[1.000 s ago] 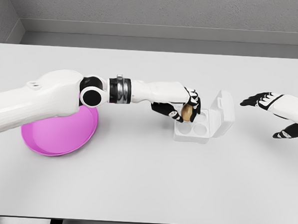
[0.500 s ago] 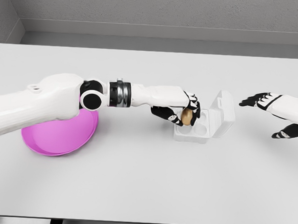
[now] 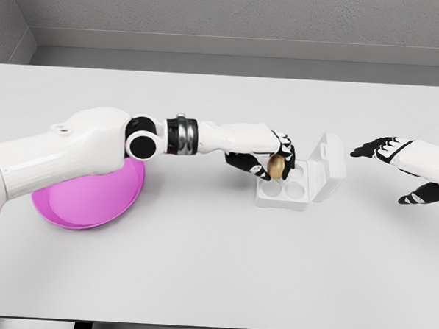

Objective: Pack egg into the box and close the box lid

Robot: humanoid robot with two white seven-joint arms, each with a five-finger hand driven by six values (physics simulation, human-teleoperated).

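A brown egg [image 3: 276, 166] is held in my left hand [image 3: 271, 161], fingers curled around it, right over the back left cup of the white egg box [image 3: 286, 191]. The box stands open on the table, its lid [image 3: 330, 166] tilted up on the right side. The front cups show as hollow rings with nothing in them. My right hand [image 3: 396, 159] hovers to the right of the lid, fingers spread and apart from it, holding nothing.
A pink plate [image 3: 93, 196] lies at the left, partly hidden under my left upper arm [image 3: 65, 153]. The white table [image 3: 214, 267] stretches wide in front of the box; its back edge is parted from a grey wall by a strip of grey floor.
My left hand has shifted slightly with the egg, staying over the box's back left cup. The right hand has barely moved.
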